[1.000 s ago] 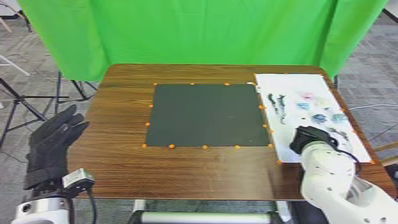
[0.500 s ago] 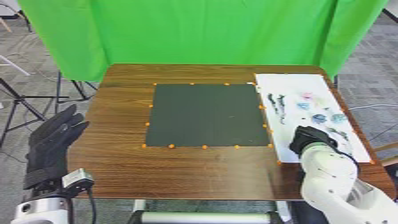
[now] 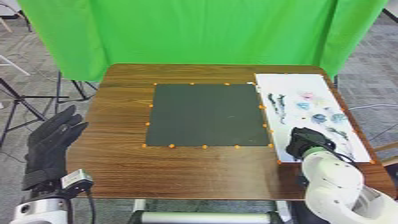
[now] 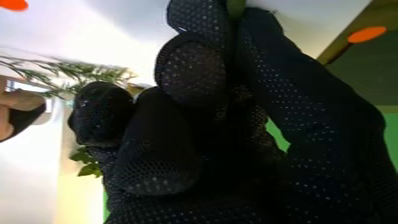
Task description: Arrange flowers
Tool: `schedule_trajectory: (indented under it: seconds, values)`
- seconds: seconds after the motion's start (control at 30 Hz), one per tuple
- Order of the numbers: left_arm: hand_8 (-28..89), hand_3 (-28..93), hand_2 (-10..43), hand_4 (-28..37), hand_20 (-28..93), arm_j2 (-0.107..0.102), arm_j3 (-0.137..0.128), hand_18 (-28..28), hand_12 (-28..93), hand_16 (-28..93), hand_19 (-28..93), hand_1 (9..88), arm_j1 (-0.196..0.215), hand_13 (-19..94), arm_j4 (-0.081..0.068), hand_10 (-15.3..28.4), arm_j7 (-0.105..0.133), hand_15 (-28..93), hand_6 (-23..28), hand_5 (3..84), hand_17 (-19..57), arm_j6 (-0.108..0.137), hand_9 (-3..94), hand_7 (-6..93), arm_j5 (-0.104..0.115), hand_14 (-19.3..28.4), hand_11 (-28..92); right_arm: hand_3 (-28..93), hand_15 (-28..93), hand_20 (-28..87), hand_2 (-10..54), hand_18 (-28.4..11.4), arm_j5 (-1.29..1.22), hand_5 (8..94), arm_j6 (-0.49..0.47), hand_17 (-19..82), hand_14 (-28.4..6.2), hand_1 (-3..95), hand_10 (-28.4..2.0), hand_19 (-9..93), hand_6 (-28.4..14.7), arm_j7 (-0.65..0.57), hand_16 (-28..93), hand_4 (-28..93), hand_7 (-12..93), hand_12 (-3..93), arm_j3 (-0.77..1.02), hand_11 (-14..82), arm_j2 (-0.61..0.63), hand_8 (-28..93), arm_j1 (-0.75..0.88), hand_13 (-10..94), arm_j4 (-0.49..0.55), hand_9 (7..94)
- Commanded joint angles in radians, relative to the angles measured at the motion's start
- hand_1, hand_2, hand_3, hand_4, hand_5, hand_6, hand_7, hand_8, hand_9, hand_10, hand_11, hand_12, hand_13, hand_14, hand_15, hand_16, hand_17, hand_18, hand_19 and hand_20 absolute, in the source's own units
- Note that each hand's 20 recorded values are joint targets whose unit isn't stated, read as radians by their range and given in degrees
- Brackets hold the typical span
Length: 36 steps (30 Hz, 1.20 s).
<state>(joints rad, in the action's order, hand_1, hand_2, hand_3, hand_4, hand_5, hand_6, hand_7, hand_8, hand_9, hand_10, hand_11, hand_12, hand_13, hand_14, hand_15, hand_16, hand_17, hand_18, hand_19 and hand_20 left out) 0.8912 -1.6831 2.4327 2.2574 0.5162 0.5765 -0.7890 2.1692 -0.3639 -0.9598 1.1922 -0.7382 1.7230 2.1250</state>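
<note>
"Where's the right hand (image 3: 306, 139)?"
"Over the white sheet's (image 3: 293, 82) near part, pinching a green stem (image 4: 235, 8)."
"Left hand (image 3: 53, 137)?"
"Relaxed, at the table's (image 3: 204, 175) left side."
"And the flowers?"
"A pink flower (image 3: 307, 95) and blue flowers (image 3: 320, 118) lie on that sheet."

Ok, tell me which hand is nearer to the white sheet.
Right. The right hand is over the near end of the sheet; the left hand is across the table, far left.

You can't read any words, names, numbers or signs in either view, and no label is plain enough for you to make out.
</note>
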Motion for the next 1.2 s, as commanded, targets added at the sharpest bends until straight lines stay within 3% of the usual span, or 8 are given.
schedule_trajectory:
  seconds: [0.03,0.3,0.37,0.47,0.53,0.7,1.13,1.2]
  values:
    - [-11,83,5.1,-20.1,1,0.005,0.001,20.7,5,-17,58,25.8,0.017,21,0.007,19.0,-0.003,61,9.8,38.9,-9.6,0.007,32.6,16.0,-0.003,25.9,35,74,81,33,-1.3,-21.5,0.027,78.7,0.042,56,-5.1,52.6,-13.8,93,-4.5,0.012,26,-28,36,31.2,0.009,57.4,0.062,24,-0.007,85,0.024,82.0]
    - [-11,83,5.1,-20.1,1,0.008,0.0,20.7,6,-17,58,25.7,0.012,21,0.007,18.9,-0.005,61,9.8,38.9,-9.6,0.006,32.6,15.9,-0.006,25.9,35,76,81,33,-1.5,-21.4,0.023,78.5,0.039,56,-5.1,51.1,-13.8,93,-4.6,-0.015,26,-28,37,31.2,0.042,57.7,0.05,24,0.011,85,0.037,82.0]
    - [-11,83,5.1,-20.1,1,0.012,-0.003,20.7,6,-17,58,25.8,0.017,21,0.008,19.0,-0.007,61,9.8,38.9,-9.6,0.003,32.6,16.0,-0.008,26.0,35,77,80,32,-1.3,-21.2,0.014,79.1,-0.033,56,-5.4,47.5,-13.9,93,-4.8,-0.043,26,-27,37,30.5,0.052,56.1,0.032,22,0.009,84,0.044,82.4]
    - [-11,83,5.1,-20.1,1,0.013,-0.001,20.7,6,-17,58,25.7,0.012,21,0.006,19.0,-0.008,61,9.8,38.9,-9.6,0.001,32.6,16.0,-0.009,25.9,35,75,78,29,0.9,-21.8,0.006,79.5,-0.099,55,-6.8,36.1,-15.0,93,-6.3,-0.078,27,-22,35,30.2,0.052,52.9,0.023,0,0.005,83,0.047,81.9]
    - [-11,83,5.1,-20.1,1,0.007,0.0,20.7,5,-17,58,25.8,0.016,21,0.008,18.9,-0.001,61,9.8,38.9,-9.6,0.006,32.6,16.0,-0.004,25.9,35,75,78,27,1.6,-22.2,-0.022,79.5,-0.149,55,-7.4,32.9,-15.6,93,-7.2,-0.092,27,-21,34,30.0,0.065,51.8,0.008,-6,0.003,82,0.049,81.3]
    - [-11,83,5.1,-20.1,1,0.0,0.001,20.7,5,-17,58,25.7,0.014,21,0.007,18.9,0.002,61,9.8,38.9,-9.6,0.009,32.6,16.0,0.001,25.9,35,71,77,24,5.1,-22.7,-0.055,78.9,-0.237,54,-8.7,27.4,-18.1,93,-9.6,-0.107,27,-20,28,29.0,0.081,48.8,-0.017,-5,0.001,80,0.05,80.0]
    - [-11,83,5.2,-19.9,1,0.028,-0.006,20.7,6,-17,58,25.8,0.008,21,0.007,19.0,-0.03,61,9.9,39.0,-9.6,-0.011,32.6,16.0,-0.028,25.9,35,69,78,22,7.0,-23.3,-0.068,79.0,-0.305,53,-9.1,24.2,-18.8,93,-10.6,-0.118,26,-20,25,28.5,0.011,46.8,-0.038,-4,-0.04,79,0.031,79.9]
    - [-11,83,5.2,-19.9,1,0.019,-0.002,20.8,5,-17,58,25.9,0.009,21,0.007,19.0,-0.02,61,9.9,39.0,-9.6,-0.005,32.6,16.0,-0.015,25.9,35,70,78,22,5.6,-23.3,-0.063,79.0,-0.323,53,-9.0,25.5,-18.8,93,-10.6,-0.116,26,-19,25,28.4,-0.019,46.8,-0.038,-4,-0.054,79,0.017,79.9]
